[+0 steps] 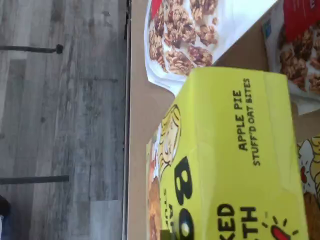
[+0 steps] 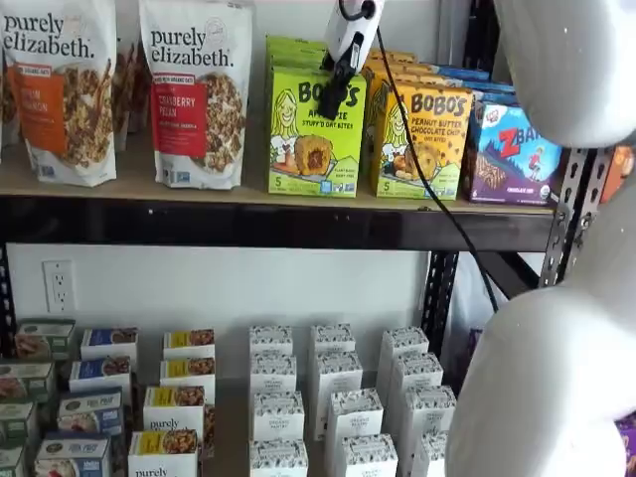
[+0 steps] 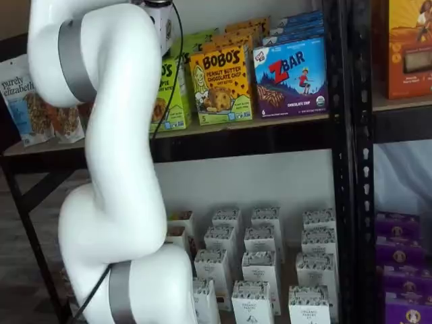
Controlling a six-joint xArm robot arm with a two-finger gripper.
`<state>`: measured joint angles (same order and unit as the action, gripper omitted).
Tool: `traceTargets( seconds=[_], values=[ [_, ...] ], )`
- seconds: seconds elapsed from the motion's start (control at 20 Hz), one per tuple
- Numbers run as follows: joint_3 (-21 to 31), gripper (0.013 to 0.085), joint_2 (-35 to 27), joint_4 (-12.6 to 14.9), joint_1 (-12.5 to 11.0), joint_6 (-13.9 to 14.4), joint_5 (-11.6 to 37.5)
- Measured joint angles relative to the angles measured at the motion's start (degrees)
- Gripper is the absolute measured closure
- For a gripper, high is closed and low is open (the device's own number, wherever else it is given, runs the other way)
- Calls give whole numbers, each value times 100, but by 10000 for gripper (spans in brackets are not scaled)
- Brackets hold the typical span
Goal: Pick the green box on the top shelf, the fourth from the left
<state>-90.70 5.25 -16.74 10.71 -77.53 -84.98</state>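
The green box (image 2: 316, 134), a lime-green Bobo's Apple Pie carton, stands upright at the front of the top shelf (image 2: 248, 221). More green boxes stand in a row behind it. My gripper (image 2: 335, 97) hangs from above with its black fingers in front of the box's upper right corner. No gap between the fingers shows, and I cannot tell whether they touch the carton. The wrist view shows the box's top and front (image 1: 235, 150) close up on the tan board (image 1: 142, 115). In a shelf view my arm hides part of the box (image 3: 173, 94).
Two Purely Elizabeth granola pouches (image 2: 196, 89) stand left of the green box. A yellow-orange Bobo's peanut butter box (image 2: 422, 139) and a blue ZBar box (image 2: 512, 149) stand to its right. Several white cartons (image 2: 338, 397) fill the lower shelf. My white arm (image 2: 556, 378) fills the right foreground.
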Motion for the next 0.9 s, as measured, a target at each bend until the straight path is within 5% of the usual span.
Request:
traceTargets(
  seconds=[0.4, 0.6, 0.9],
  values=[
    [-41, 530, -9, 19, 17, 24, -49],
    [-51, 650, -5, -3, 17, 29, -61],
    [-126, 650, -34, 11, 23, 45, -174]
  ],
)
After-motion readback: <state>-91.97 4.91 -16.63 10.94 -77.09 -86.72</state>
